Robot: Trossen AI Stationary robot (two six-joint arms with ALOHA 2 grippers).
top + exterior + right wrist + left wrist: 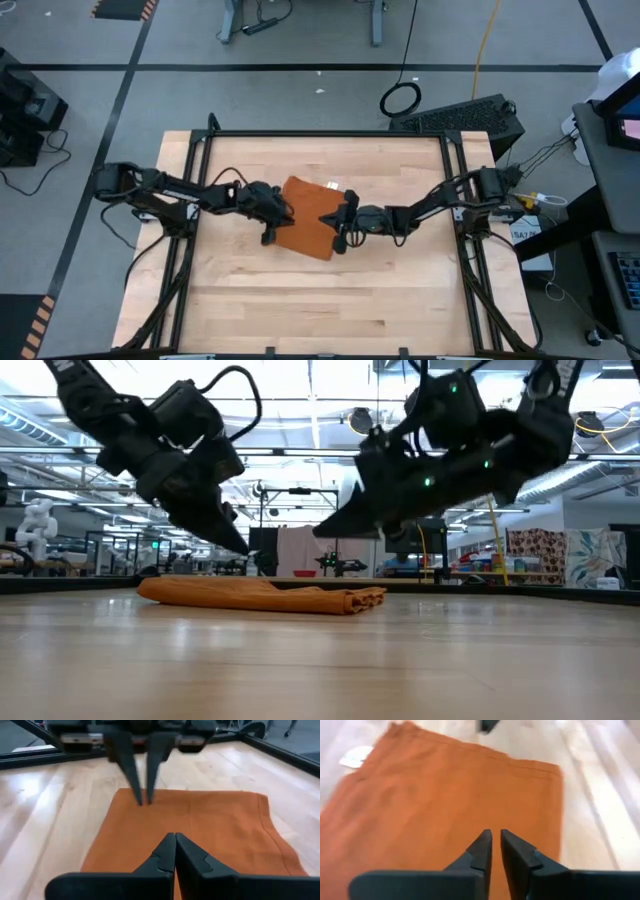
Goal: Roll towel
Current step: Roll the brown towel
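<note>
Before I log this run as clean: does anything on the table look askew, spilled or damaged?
Nothing is spilled or damaged. The towel lies flat and folded but skewed to the table edges, its white tag poking out at the far edge. Both end effectors, left and right, hover over it, holding nothing.

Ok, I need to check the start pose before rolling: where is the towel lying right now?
In the high view the towel lies flat near the table's middle, between the left end effector and the right end effector.
</note>
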